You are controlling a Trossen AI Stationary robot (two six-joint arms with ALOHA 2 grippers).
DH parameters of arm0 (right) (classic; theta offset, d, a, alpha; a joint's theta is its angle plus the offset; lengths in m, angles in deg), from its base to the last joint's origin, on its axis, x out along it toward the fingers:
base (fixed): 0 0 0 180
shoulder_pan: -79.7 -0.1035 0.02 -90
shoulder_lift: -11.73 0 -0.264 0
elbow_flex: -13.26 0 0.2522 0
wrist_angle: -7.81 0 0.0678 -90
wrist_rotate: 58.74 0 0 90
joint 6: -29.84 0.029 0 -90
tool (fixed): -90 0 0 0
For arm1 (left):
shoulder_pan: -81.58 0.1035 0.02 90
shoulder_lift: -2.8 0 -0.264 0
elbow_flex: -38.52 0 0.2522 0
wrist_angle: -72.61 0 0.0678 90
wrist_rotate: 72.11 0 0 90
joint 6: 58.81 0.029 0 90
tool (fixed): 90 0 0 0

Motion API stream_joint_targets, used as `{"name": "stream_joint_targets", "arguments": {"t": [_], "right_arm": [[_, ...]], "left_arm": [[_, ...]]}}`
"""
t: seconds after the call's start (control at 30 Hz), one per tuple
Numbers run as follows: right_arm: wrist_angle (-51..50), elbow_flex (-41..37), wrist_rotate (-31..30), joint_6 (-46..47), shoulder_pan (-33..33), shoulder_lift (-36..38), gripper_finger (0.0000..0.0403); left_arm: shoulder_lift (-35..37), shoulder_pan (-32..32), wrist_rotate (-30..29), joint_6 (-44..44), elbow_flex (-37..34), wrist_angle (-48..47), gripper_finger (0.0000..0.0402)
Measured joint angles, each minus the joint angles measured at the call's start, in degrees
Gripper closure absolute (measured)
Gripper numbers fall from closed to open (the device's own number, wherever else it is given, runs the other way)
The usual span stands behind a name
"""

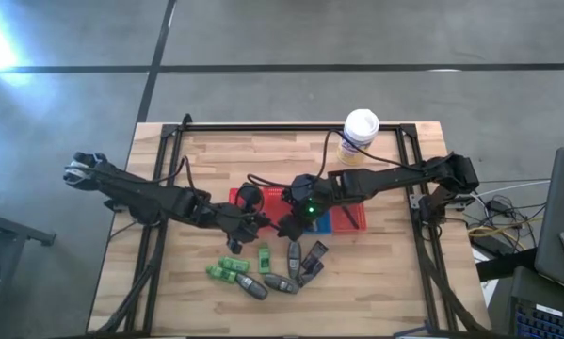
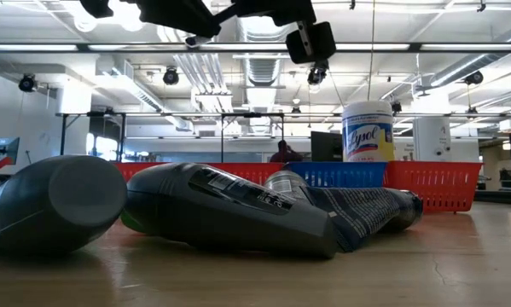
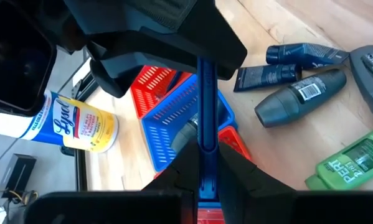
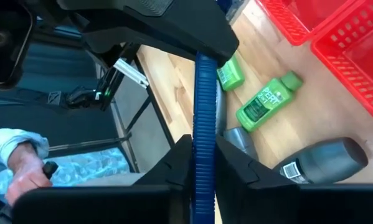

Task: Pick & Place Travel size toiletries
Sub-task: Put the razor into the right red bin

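Left gripper (image 1: 255, 220) and right gripper (image 1: 291, 226) are each shut and empty over the baskets (image 1: 343, 218) at desk (image 1: 169, 282) centre. Most toiletries (image 1: 263, 273) remain unplaced near the front edge.

Lysol canister (image 1: 360, 135) stands at tabletop (image 1: 197, 179) 1 o'clock; red basket (image 1: 352, 218) and blue basket (image 1: 317, 222) touch near centre.
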Motion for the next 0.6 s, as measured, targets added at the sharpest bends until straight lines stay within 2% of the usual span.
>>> {"name": "stream_joint_targets", "arguments": {"t": [0.07, 0.3, 0.43, 0.6], "right_arm": [[0.01, 0.0, -0.13, -0.07, 0.0, -0.09, 0.0374], [-0.33, -0.02, -0.19, -0.58, 0.0, -0.11, 0.0371], [-2.51, -0.02, -1.08, -0.99, -0.04, -0.09, 0.0372], [-4.34, -0.09, -5.9, -0.72, -0.02, -0.09, 0.0371]], "left_arm": [[0.0, 0.0, -0.07, -0.06, 0.0, -0.68, 0.0367], [0.0, 0.0, 0.22, -0.84, 0.0, -1.14, 0.0355], [0.02, -0.06, 0.5, -3.03, -0.09, -2.06, 0.0314], [0.22, -0.14, -0.3, -4.35, -0.15, -2.18, 0.025]]}}
